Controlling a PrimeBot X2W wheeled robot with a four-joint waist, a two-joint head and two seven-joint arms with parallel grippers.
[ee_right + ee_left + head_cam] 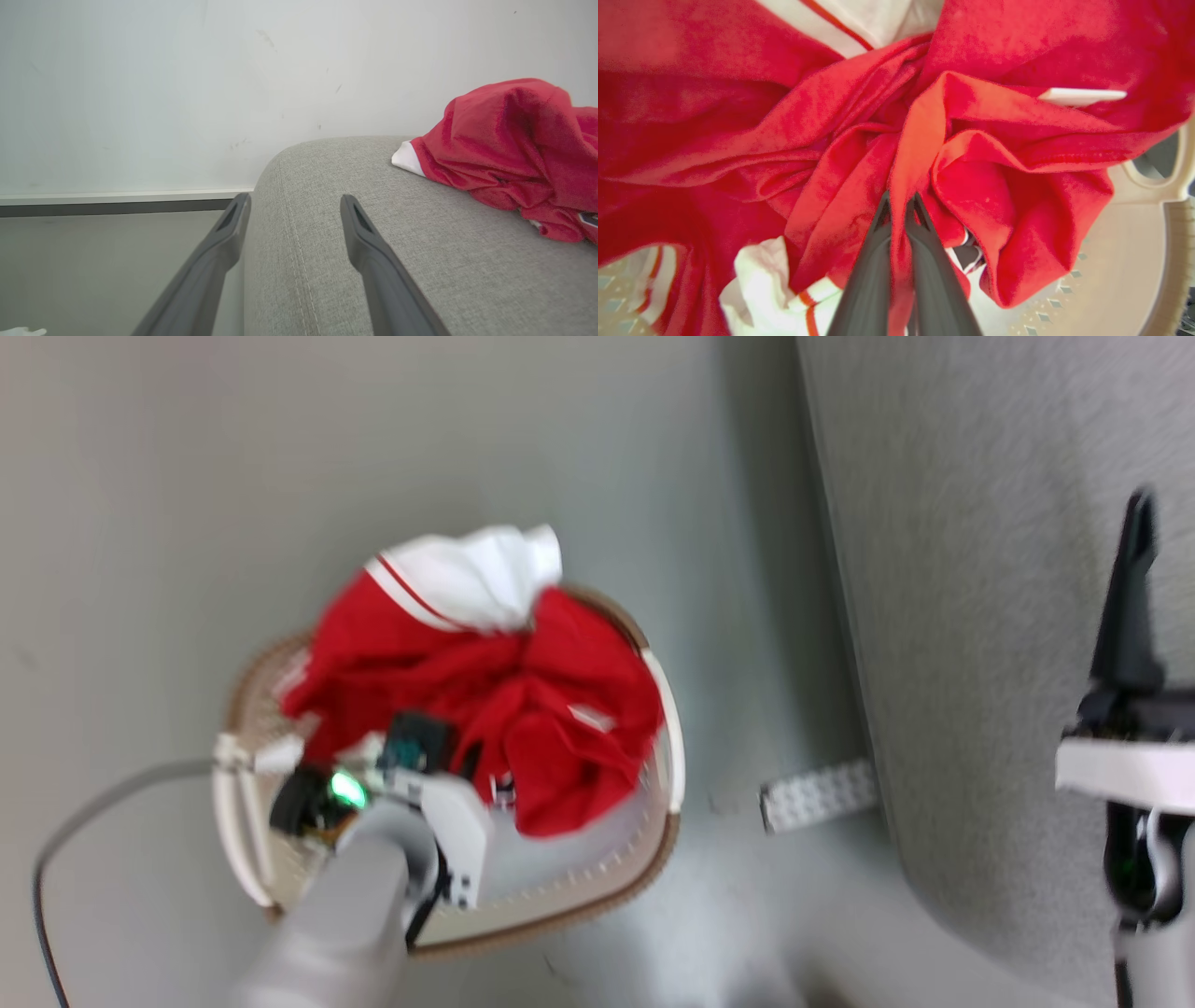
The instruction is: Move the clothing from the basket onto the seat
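Head view: the basket [658, 859] sits on the grey floor [187, 476] with the seat [980, 569] off at its 3 o'clock, not touching. The clothing [523, 700] is heaped inside it, all bunched up. Its long axis runs roughly 12 to 5, with the white striped panel poking toward 12 and a red lobe at the 5 end. The left gripper [901, 203] comes in from about 7 o'clock, jaws pinched tight on a red fold mid-pile. The right gripper [294, 201] hovers over the seat's rounded edge, jaws spread wide apart. Another red garment [509, 149] lies on the seat, at 2 o'clock in the right wrist view.
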